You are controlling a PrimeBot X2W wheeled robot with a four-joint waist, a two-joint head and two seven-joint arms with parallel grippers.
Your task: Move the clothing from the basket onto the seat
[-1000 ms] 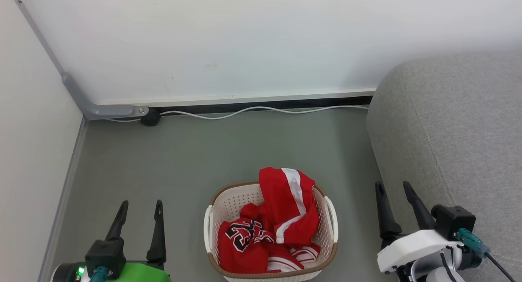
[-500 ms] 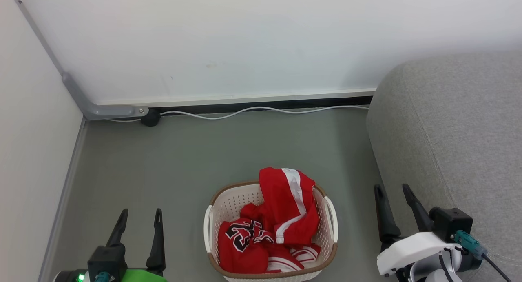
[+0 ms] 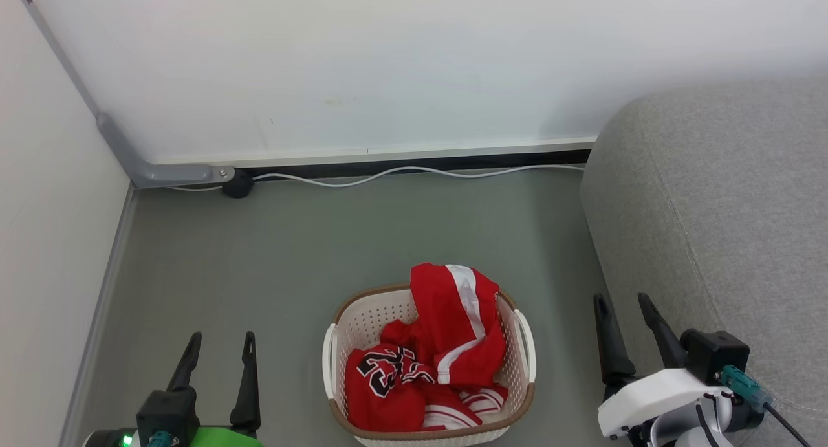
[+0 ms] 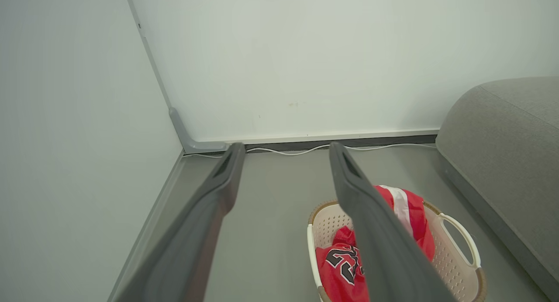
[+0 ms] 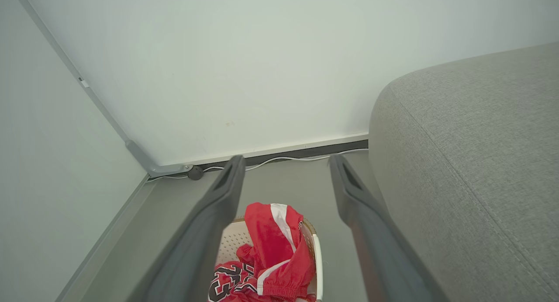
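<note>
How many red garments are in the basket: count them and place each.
2. The striped garment is heaped against the basket's far right rim; the numbered jersey lies near left. More may hide beneath.

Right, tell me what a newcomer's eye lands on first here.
Bright red clothing heaped in the cream basket, low centre of the head view, grabs the eye first. Then the big grey sofa along the right. The left claw and right claw stand open and empty either side of the basket.
</note>
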